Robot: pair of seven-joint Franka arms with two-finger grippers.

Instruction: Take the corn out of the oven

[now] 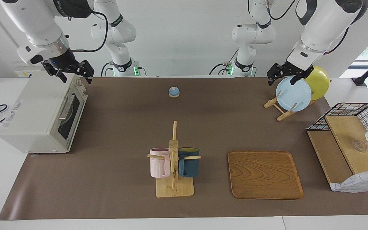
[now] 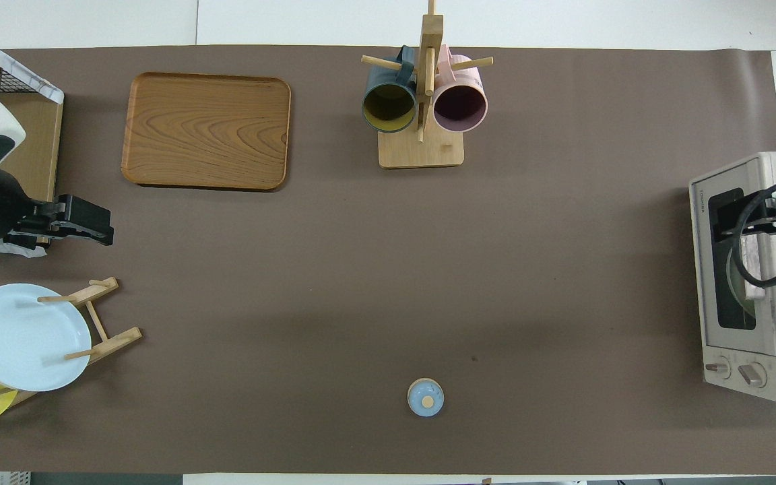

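The off-white oven [image 1: 34, 111] [image 2: 768, 323] stands at the right arm's end of the table. Its dark glass door is closed, with the bar handle [image 1: 66, 107] up against it. The corn is hidden; only a pale round shape shows dimly through the glass. My right gripper [image 1: 75, 76] hangs open and empty over the oven's top edge on the door side. My left gripper [image 1: 282, 78] [image 2: 108, 228] waits open and empty in the air over the plate rack [image 1: 279, 110].
A blue plate [image 1: 293, 94] and a yellow plate [image 1: 319, 81] lean in the rack. A mug tree [image 1: 173, 159] with two mugs, a wooden tray [image 1: 264, 175], a small blue bell [image 1: 173, 92] and a wire-sided shelf [image 1: 347, 143] also stand on the mat.
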